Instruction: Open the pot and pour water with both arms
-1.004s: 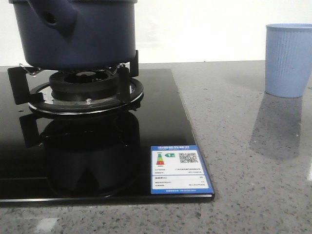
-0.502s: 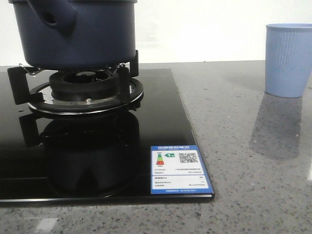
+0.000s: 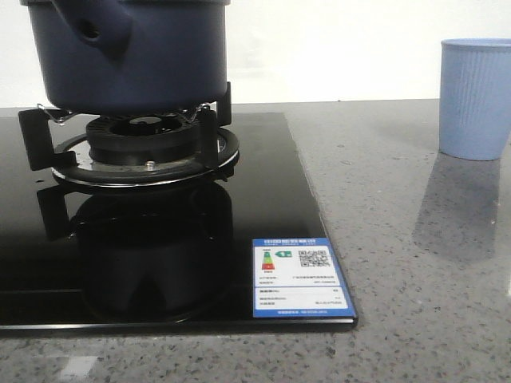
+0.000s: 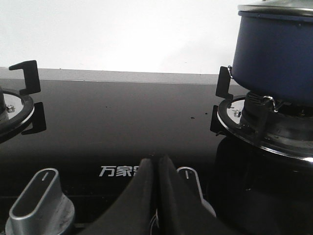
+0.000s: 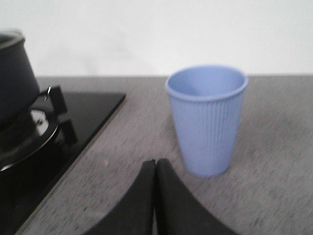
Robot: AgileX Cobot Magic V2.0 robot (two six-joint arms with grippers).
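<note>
The dark navy pot [image 3: 132,56] stands on the black burner grate [image 3: 144,148] at the left of the front view, its stubby handle [image 3: 96,28] with a round hole pointing forward. In the left wrist view the pot [image 4: 276,54] carries a metal-rimmed lid [image 4: 276,10]. My left gripper [image 4: 156,164] is shut and empty, low over the stove's front by the knobs, well apart from the pot. Over the grey counter my right gripper [image 5: 155,166] is shut and empty too, just short of the ribbed light-blue cup [image 5: 207,117]. Neither gripper shows in the front view.
The black glass stove top [image 3: 263,199] bears a blue energy label [image 3: 299,278] at its front right corner. Silver knobs [image 4: 39,200] sit along the stove's front. A second burner [image 4: 14,105] lies at the far side. The light-blue cup [image 3: 477,96] stands on the grey speckled counter [image 3: 399,239].
The whole front view has shifted slightly to the right between the earlier frames and now. The pot and the cup have not moved relative to each other.
</note>
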